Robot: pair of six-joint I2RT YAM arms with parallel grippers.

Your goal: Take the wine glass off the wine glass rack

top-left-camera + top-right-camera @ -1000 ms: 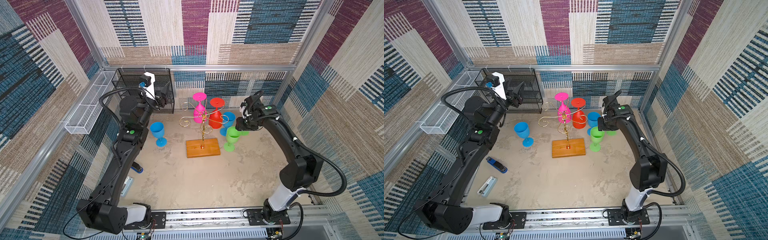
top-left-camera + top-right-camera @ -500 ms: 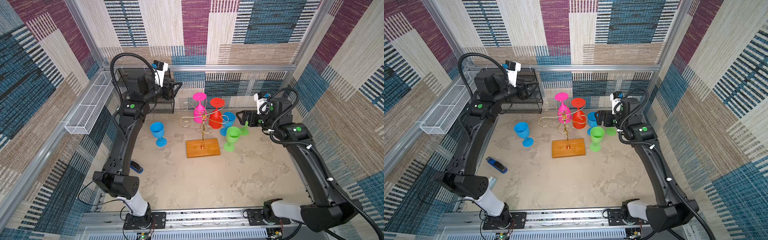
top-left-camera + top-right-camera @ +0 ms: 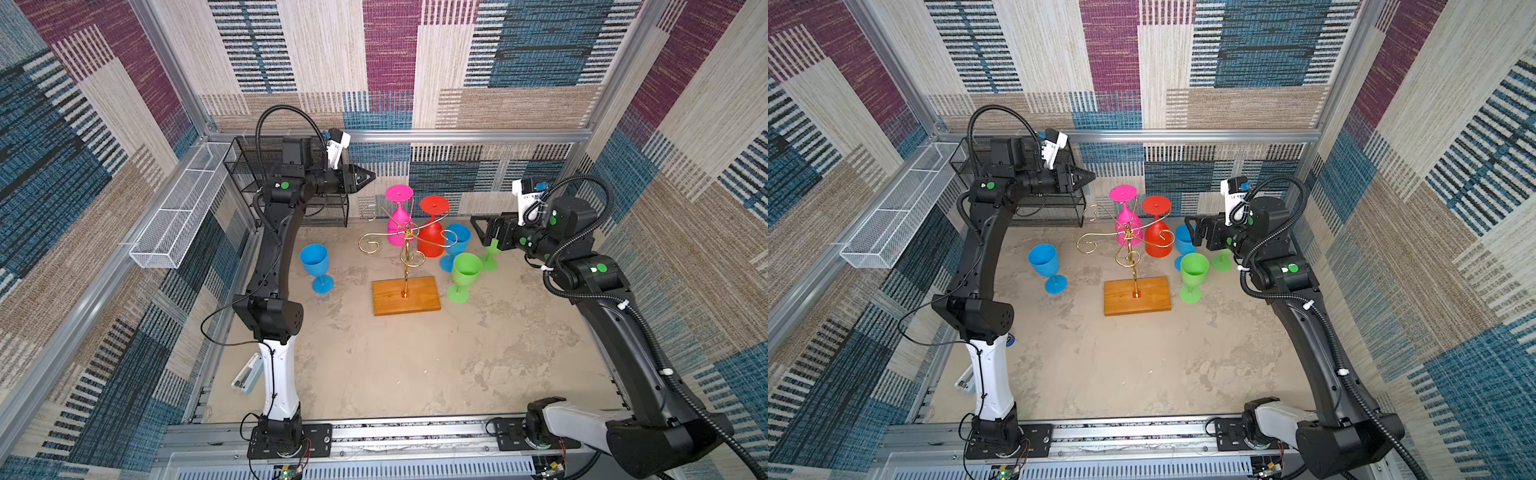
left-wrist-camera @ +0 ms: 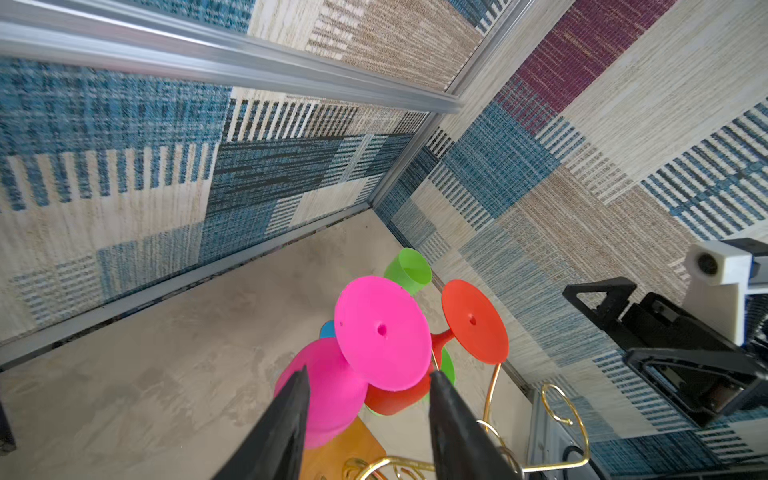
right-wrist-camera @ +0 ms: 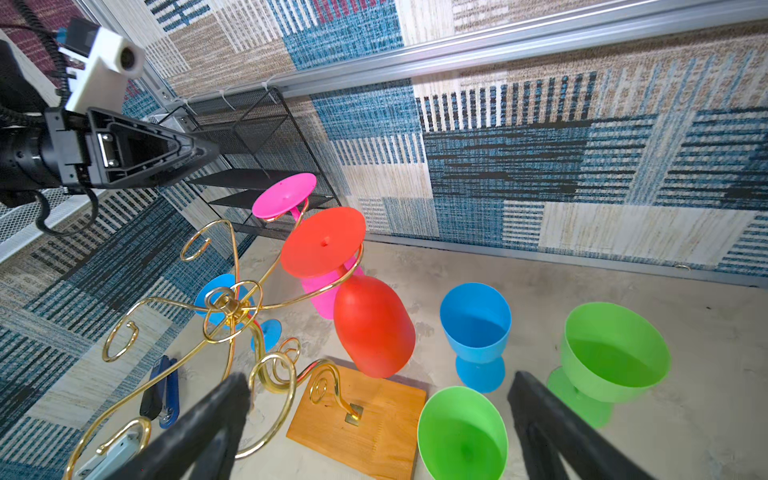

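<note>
The pink wine glass (image 3: 395, 226) and red wine glass (image 3: 430, 241) hang bowl-down, stems upright, on the wine glass rack (image 3: 390, 297). The left gripper (image 4: 368, 374), spread and empty, faces the pink foot and is nearer it. The right gripper (image 5: 380, 380), spread wide, looks toward the red bowl. The pink stem seems hidden behind its foot.

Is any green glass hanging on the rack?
No, one green glass and the other green glass stand on the table; only the pink glass and red glass hang on the rack.
</note>
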